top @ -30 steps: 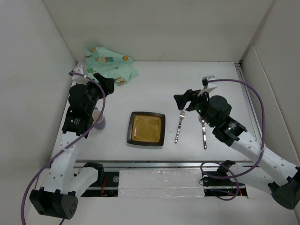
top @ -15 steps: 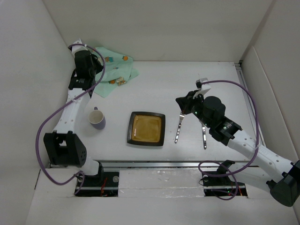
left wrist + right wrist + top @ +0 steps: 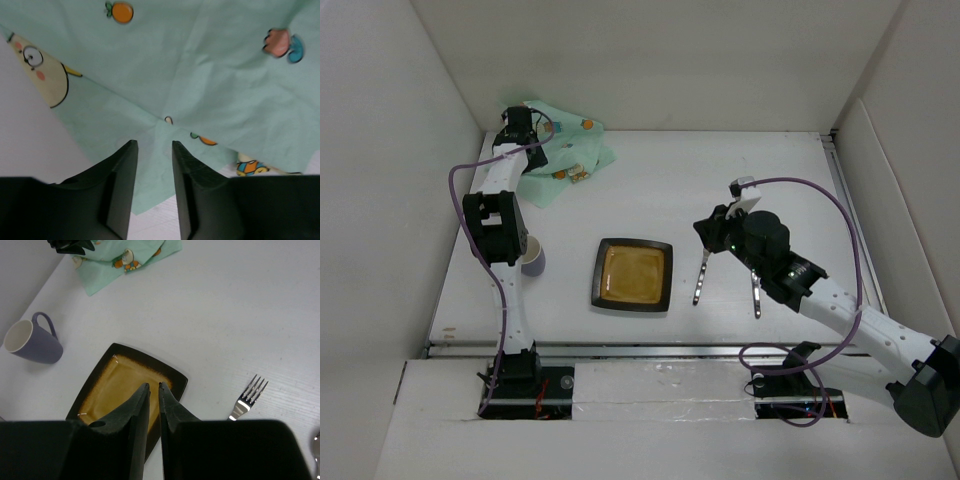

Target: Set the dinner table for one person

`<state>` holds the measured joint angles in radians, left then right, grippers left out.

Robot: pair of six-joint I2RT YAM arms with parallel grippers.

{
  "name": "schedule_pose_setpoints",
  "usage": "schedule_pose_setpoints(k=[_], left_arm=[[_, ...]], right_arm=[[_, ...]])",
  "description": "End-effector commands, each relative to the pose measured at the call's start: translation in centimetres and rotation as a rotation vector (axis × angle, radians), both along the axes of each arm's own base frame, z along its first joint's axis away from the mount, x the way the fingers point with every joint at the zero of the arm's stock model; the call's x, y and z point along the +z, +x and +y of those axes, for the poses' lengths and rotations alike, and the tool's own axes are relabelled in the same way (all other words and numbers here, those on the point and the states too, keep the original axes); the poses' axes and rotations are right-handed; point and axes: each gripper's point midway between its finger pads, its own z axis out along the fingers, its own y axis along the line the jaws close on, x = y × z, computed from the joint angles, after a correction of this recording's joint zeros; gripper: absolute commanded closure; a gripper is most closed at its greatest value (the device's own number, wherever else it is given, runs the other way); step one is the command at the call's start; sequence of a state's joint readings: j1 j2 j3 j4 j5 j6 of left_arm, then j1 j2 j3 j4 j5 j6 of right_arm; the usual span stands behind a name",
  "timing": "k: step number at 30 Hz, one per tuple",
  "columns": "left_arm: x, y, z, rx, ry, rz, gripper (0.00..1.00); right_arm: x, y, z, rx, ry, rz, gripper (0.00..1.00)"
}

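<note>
Two robot arms work over the white tabletop (image 3: 720, 170), which fills the middle of the overhead frame with a metal rail (image 3: 650, 348) along its lower edge. At upper left, the left pincer (image 3: 513, 128) hangs over the one mint-green cartoon-print placemat (image 3: 570, 150), which lies rumpled in the tabletop's far corner. Its wrist view shows the two fingers (image 3: 120, 185) parted by a narrow gap, with cloth and some bare tabletop visible between them. Below it at left of centre stands one purple mug (image 3: 532, 257), partly behind the arm. Beside that, at centre, lies one dark square plate (image 3: 632, 275) with an amber middle. Right of the plate lie two silver pieces of cutlery, apart from each other: one fork (image 3: 701, 280), then a second utensil (image 3: 756, 293) whose type cannot be made out. Above the fork's head, the right pincer (image 3: 703, 228) has its fingers pressed almost together, holding nothing.
</note>
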<state>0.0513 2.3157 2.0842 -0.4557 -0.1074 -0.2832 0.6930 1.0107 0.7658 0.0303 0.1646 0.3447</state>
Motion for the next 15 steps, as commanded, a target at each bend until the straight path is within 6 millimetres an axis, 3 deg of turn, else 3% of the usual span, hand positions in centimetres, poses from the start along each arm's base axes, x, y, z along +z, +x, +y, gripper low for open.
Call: schedule_pose_setpoints(k=[1,3,5,8,12,15], left_arm=[[1.4,-1.4,1.0,-0.002,0.072,0.041,0.71],[0.3,-2.0,1.3,0.010,0.090,0.067,0.79],[-2.0,-3.0,0.8,-0.006,0.094,0.120,0.80],[-3.4,-3.6,0.3,-0.025,0.103,0.160,0.79],[-5.8,-4.4,-0.1,-0.044,0.113,0.233,0.62],[-7.4,-5.0,0.0,-0.046,0.119,0.273,0.55]], right_arm=[[1.0,1.0,0.5,-0.006,0.012,-0.024,0.79],[0.4,1.4,1.0,0.003,0.006,-0.014,0.75],[0.3,1.7,1.9,0.027,0.011,-0.012,0.69],[0.2,2.0,2.3,0.035,0.010,-0.006,0.63],[0.4,2.2,3.1,0.061,0.018,-0.012,0.56],[0.4,2.1,3.5,0.082,0.029,-0.022,0.55]])
